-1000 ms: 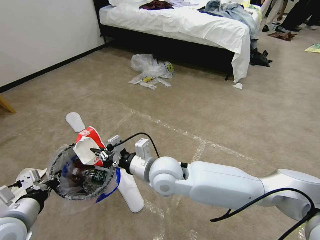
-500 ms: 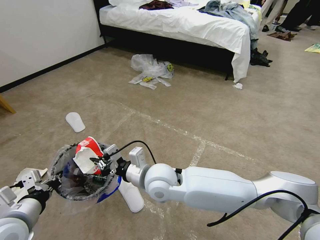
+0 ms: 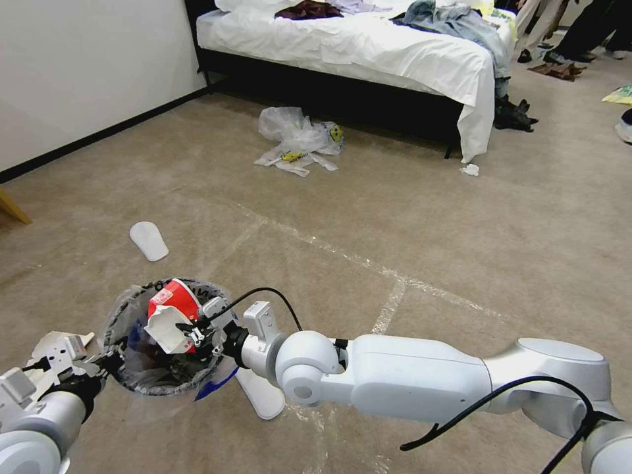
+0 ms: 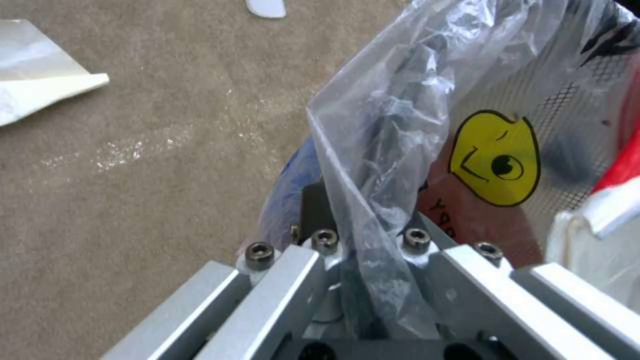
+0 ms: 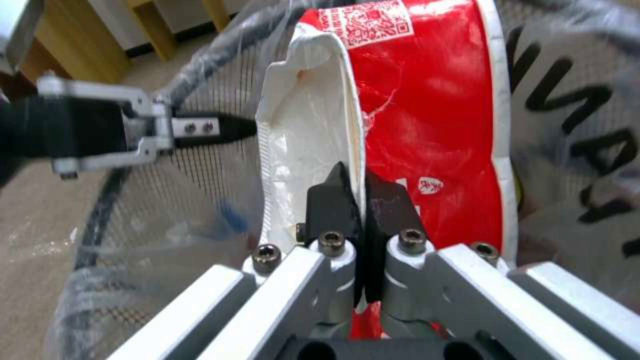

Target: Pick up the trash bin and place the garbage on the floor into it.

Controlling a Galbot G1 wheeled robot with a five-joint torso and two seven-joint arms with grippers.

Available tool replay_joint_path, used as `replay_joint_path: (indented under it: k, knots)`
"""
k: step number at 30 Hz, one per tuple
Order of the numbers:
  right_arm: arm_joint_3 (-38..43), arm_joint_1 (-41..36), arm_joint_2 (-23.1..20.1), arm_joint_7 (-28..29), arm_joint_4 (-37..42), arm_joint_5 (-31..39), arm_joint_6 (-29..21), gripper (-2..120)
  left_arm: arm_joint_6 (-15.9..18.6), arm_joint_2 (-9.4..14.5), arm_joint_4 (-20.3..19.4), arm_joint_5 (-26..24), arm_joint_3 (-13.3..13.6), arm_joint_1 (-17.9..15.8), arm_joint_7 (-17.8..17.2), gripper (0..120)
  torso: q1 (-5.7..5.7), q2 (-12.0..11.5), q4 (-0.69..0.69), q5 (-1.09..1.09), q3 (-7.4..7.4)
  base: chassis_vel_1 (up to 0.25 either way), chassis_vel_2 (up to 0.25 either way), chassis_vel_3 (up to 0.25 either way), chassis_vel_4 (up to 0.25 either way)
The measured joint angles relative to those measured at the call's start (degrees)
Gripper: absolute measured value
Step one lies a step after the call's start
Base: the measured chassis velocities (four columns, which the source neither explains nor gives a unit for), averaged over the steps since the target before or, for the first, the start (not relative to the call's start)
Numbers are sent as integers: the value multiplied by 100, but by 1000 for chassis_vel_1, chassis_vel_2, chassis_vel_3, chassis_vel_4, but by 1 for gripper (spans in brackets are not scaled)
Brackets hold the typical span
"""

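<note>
Head view: we see the right gripper [image 3: 195,334] clenched on a red-and-white wrapper [image 3: 170,315], held directly over the mouth of the bin [image 3: 135,382]. The wrapper's long axis stands roughly upright, lower end inside the rim. The left gripper [image 3: 99,362] clamps the bin's near rim and liner. A slipper [image 3: 149,240] lies on the floor [image 3: 461,230] beyond.

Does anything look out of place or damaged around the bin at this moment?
Yes. The red-and-white wrapper pinched by the right claw is torn and sticks up above the trash bin rim, not fully inside. The left claw grips the bin's rim and liner. A white slipper lies on the floor.
</note>
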Motion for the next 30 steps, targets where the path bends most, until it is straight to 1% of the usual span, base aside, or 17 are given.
replay_joint_path:
  k: [6, 7, 8, 11, 14, 16, 18, 19, 20, 21, 22, 23, 25, 26, 28, 29, 30]
  knots:
    - [-26, -36, -15, 46, -1, -53, -18, 1, -2, -1, 17, 0, 3, -5, 1, 1, 0, 0, 0, 0, 0, 0, 0, 0, 0]
    - [-26, -37, -25, 56, 11, -62, -23, 5, -2, -2, 28, 1, 6, -12, 1, 1, 0, 0, 0, 0, 0, 0, 0, 0, 0]
    - [-26, -37, -25, 56, 11, -62, -23, 5, -2, -2, 28, 1, 6, -12, 1, 1, 0, 0, 0, 0, 0, 0, 0, 0, 0]
    - [-25, -37, -54, 71, 54, -62, -44, 22, -5, -4, 67, 26, 26, -30, 1, 1, 0, 0, 0, 0, 0, 0, 0, 0, 0]
    - [-23, -34, -60, 73, 61, -62, -46, 27, -6, -7, 75, 36, 31, -31, 1, 1, 0, 0, 0, 0, 0, 0, 0, 0, 0]
    - [-7, -25, -88, 76, 92, -63, -48, 42, -12, -18, 100, 68, 42, -32, 4, 1, 0, 0, 0, 0, 0, 0, 0, 0, 0]
    - [-3, -23, -96, 76, 98, -63, -50, 43, -13, -17, 104, 72, 43, -31, 5, 1, 0, 0, 0, 0, 0, 0, 0, 0, 0]
    - [5, -18, -109, 76, 109, -64, -52, 50, -14, -18, 108, 74, 44, -31, 6, 1, 0, 0, 0, 0, 0, 0, 0, 0, 0]
    - [5, -18, -109, 76, 109, -64, -52, 50, -14, -18, 108, 74, 44, -31, 6, 1, 0, 0, 0, 0, 0, 0, 0, 0, 0]
    - [17, -16, -124, 77, 122, -64, -55, 53, -15, -18, 107, 77, 45, -31, 7, 1, 0, 0, 0, 0, 0, 0, 0, 0, 0]
    - [23, -16, -133, 80, 132, -63, -58, 62, -15, -18, 108, 80, 46, -30, 7, 1, 0, 0, 0, 0, 0, 0, 0, 0, 0]
    - [23, -16, -133, 80, 132, -63, -58, 62, -15, -18, 108, 80, 46, -30, 7, 1, 0, 0, 0, 0, 0, 0, 0, 0, 0]
    - [38, -27, -153, 98, 161, -68, -63, 71, -16, -17, 108, 85, 46, -28, 8, 1, 0, 0, 0, 0, 0, 0, 0, 0, 0]
    - [38, -27, -153, 98, 161, -68, -63, 71, -16, -17, 108, 85, 46, -28, 8, 1, 0, 0, 0, 0, 0, 0, 0, 0, 0]
    - [70, -32, -176, 111, 189, -70, -67, 83, -17, -24, 121, 102, 52, -23, 10, 1, 0, 0, 0, 0, 0, 0, 0, 0, 0]
    - [70, -32, -176, 111, 189, -70, -67, 83, -17, -24, 121, 102, 52, -23, 10, 1, 0, 0, 0, 0, 0, 0, 0, 0, 0]
    - [100, -32, -189, 119, 210, -70, -69, 88, -19, -37, 131, 119, 59, -15, 15, 1, 0, 0, 0, 0, 0, 0, 0, 0, 0]
